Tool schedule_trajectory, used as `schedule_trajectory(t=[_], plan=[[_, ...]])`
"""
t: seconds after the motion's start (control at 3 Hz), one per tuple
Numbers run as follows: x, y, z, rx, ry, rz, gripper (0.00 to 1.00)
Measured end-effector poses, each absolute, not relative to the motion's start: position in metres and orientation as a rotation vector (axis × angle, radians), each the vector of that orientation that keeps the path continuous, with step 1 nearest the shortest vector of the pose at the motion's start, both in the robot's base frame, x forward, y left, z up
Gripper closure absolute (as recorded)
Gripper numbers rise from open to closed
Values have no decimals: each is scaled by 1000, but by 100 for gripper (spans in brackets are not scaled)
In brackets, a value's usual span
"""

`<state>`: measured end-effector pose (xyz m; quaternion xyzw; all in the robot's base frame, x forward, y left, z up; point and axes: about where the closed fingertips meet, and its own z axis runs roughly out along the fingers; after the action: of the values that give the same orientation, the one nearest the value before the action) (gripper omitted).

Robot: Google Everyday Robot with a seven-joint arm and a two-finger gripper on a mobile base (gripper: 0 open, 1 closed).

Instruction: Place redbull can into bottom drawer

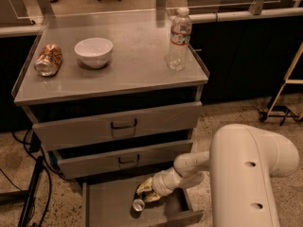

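Gripper [147,193]: low inside bottom drawer [109,207], right at redbull can [138,204]; grasp cannot be told.
Can label: unreadable.

One camera only was used, set high before the steel cabinet [135,63] and tilted steeply down. The white arm [244,174] was taken in close at lower right, and the gripper [145,195] was seen low in frame, inside the open bottom drawer [108,211].
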<state>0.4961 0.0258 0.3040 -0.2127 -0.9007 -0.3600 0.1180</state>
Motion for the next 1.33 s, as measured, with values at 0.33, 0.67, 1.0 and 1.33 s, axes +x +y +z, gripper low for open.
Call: schedule_trajectory(t=[0.33,0.67,1.0,1.33], plan=[[502,22,295,-680,-2643,-1057,100],[502,22,295,-680,-2643,-1057,100],[500,26,286,-686,-2618,-1048,100],[503,32,259,-715,-2598,-993,100]])
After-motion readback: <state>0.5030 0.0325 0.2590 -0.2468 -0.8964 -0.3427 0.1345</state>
